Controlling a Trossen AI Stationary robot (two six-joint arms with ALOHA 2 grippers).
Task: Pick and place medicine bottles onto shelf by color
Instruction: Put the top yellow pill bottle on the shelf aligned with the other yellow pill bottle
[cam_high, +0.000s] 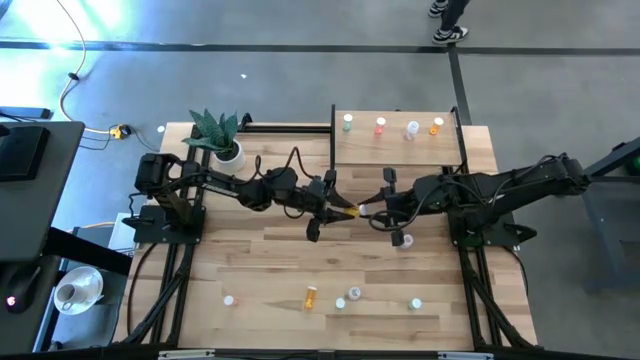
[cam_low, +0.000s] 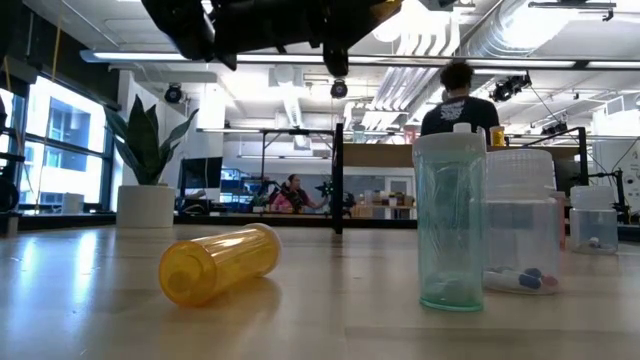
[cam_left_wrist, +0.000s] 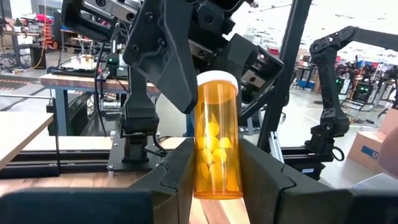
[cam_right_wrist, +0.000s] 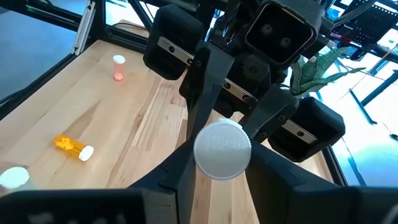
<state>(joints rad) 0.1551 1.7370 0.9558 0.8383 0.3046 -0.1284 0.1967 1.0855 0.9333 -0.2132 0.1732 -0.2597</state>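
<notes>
Mid-handoff over the worktop (cam_high: 260, 250): left pincer (cam_left_wrist: 217, 177) and right pincer (cam_right_wrist: 217, 163) both clamp the orange bottle (cam_left_wrist: 217, 134). Left probably needs to release, then the shelf (cam_high: 395, 148).

floor (cam_high: 300, 70): grey concrete | windows (cam_low: 50, 150): bright | ceiling ducts (cam_low: 450, 40): white, exposed

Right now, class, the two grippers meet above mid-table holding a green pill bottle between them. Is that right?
Not quite: the pill bottle is orange, as the left wrist view shows. The left gripper and right gripper do hold it above mid-table.
</notes>
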